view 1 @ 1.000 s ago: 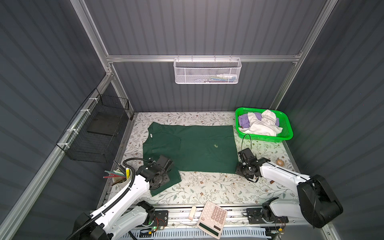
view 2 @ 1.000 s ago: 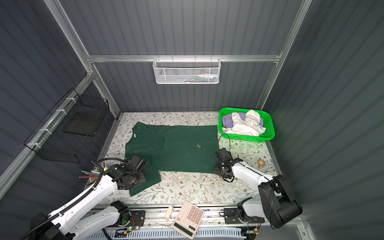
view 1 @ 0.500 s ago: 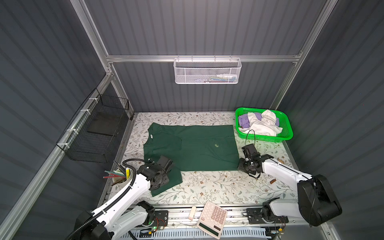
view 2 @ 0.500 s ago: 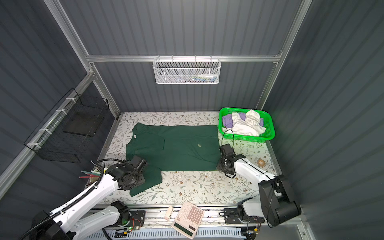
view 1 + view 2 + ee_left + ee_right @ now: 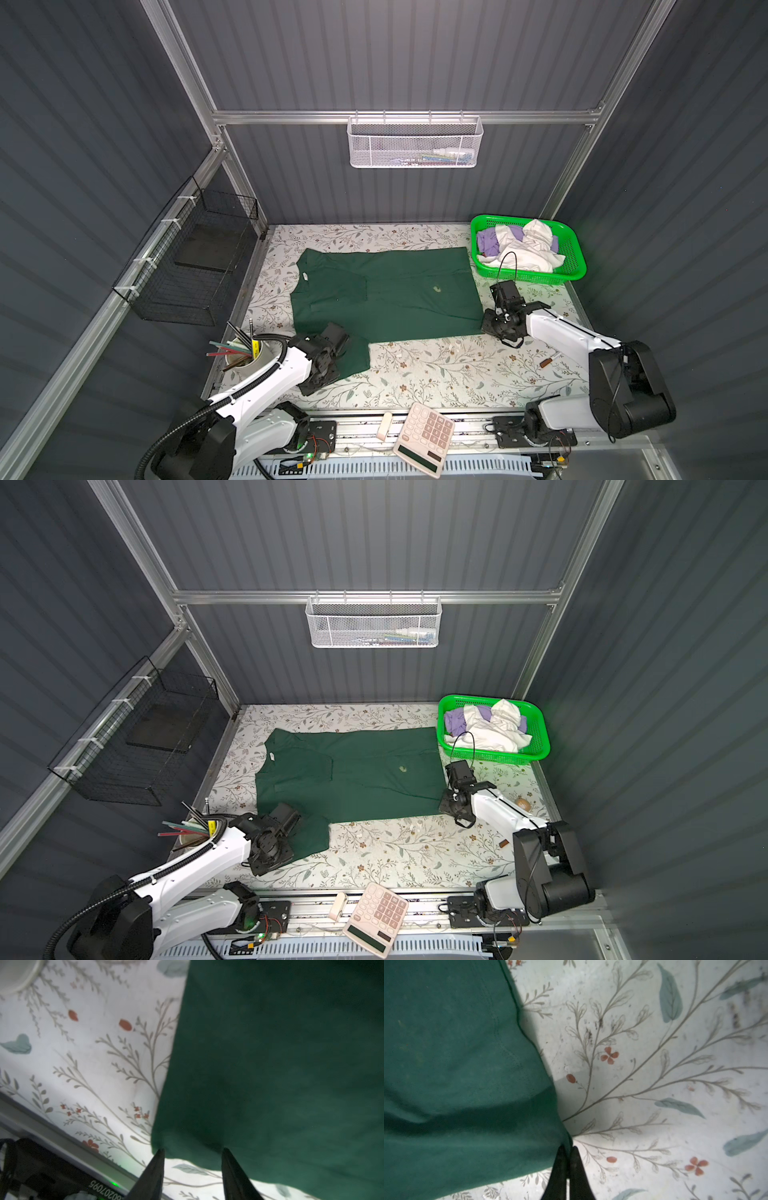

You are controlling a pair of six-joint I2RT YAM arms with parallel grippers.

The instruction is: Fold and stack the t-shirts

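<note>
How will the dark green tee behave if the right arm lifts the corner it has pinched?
Likely floppy: the dark green tee ripples beside the right gripper, so it should drape and trail, not lift flat. Probably light, being thin cloth lying flat on the table. It may slip, since only the hem edge sits in the shut jaws.

Well L of green basket (image 5: 536,276), dark green tee (image 5: 395,299) sleeve partly hid by L arm (image 5: 266,382); lavender tee (image 5: 487,243) in basket mostly buried.
</note>
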